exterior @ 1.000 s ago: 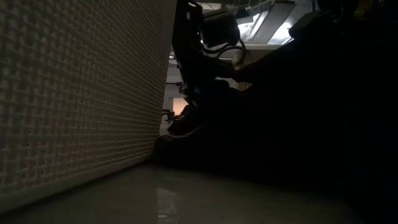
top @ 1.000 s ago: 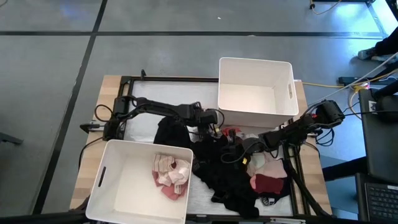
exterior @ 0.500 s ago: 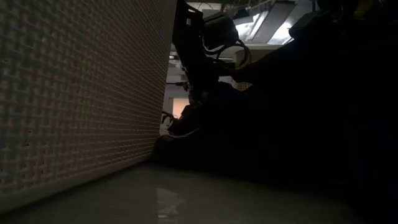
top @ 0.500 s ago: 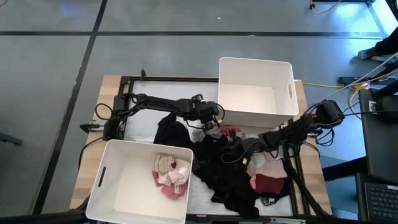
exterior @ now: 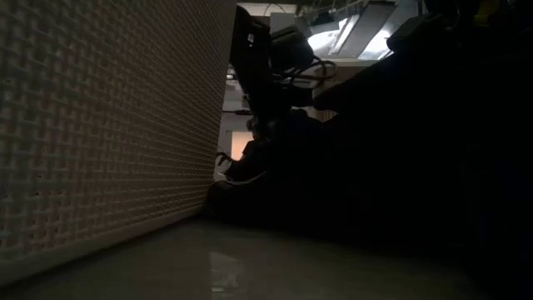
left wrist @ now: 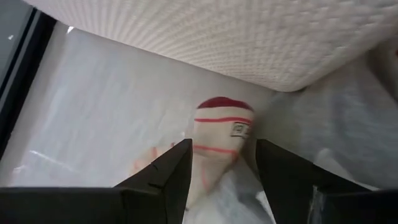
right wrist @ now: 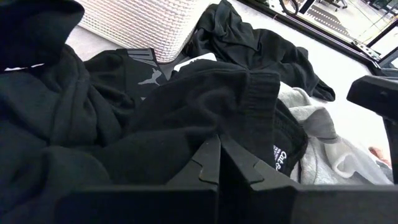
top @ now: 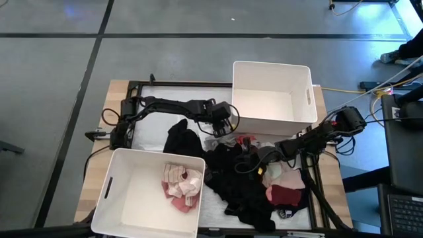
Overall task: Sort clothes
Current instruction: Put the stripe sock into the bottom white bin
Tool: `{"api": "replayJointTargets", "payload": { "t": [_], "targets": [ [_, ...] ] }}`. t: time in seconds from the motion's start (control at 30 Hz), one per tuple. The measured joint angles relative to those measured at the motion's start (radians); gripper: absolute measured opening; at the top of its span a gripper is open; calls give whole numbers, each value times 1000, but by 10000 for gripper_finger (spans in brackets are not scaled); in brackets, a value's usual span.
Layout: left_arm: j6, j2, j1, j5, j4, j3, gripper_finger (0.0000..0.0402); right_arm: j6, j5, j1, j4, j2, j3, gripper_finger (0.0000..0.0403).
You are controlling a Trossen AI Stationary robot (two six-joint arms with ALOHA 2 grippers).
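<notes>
the small white sock with red stripes (left wrist: 219,140) lying just ahead between the partly open jaws of the left gripper (left wrist: 221,168) is probably light and limp, best pinched at its middle, while the right gripper (right wrist: 219,163) rests closed on the black clothes (right wrist: 186,106)

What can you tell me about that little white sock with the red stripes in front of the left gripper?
The striped sock is small, soft knit fabric: white with thin red stripes, a dark red toe and a small label. It lies flat on the white table cover beside the far white bin, next to grey fabric. The left gripper, fingers open, hovers over it without visibly touching it.
</notes>
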Motion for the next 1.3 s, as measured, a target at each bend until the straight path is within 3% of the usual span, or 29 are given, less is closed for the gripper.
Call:
{"api": "replayJointTargets", "payload": {
  "t": [0.2, 0.67, 0.9, 1.3],
  "targets": [
    [20, 2, -1, -10, 64, -55, 151, 0, 0, 0, 0, 0, 0, 5],
    [51, -1, -1, -26, 102, -56, 10, 0, 0, 0, 0, 0, 0, 5],
    [32, -46, -45, -69, 49, -29, 5, 0, 0, 0, -1, 0, 0, 5],
    [-10, -290, -197, -220, -52, -23, 3, 0, 0, 0, -1, 0, -1, 5]
  ]
}}
